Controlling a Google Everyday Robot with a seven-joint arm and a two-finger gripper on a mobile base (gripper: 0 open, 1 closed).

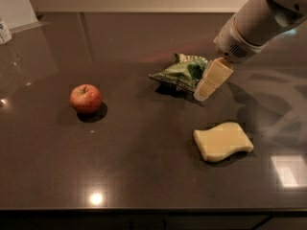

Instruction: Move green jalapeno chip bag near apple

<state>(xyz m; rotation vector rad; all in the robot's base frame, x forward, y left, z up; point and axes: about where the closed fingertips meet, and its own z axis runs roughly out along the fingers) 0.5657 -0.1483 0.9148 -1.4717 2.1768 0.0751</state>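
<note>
The step in hand looks to be the approach for the grasp. The hand hangs low at the right edge of the green jalapeno chip bag, touching it or just beside it, and I cannot tell from this view whether it is spread or closed. The bag lies crumpled on the dark tabletop, right of centre, well apart from the apple, which sits to the left. To do this well, I judge the hand should settle over a raised fold of the foil rather than push at the rim, since a light, slippery bag is likely to skate away from a sideways nudge. A pinch from above on the puffed middle should give more to bite on than the flat sealed end. The pale yellow sponge lies near, toward the camera from the hand, so the arm should lift clear before it travels, lest it drag the sponge along. The carry then runs left across the tabletop. The bag should be set down just beside the apple without knocking it, for a round apple would probably roll at a touch.
</note>
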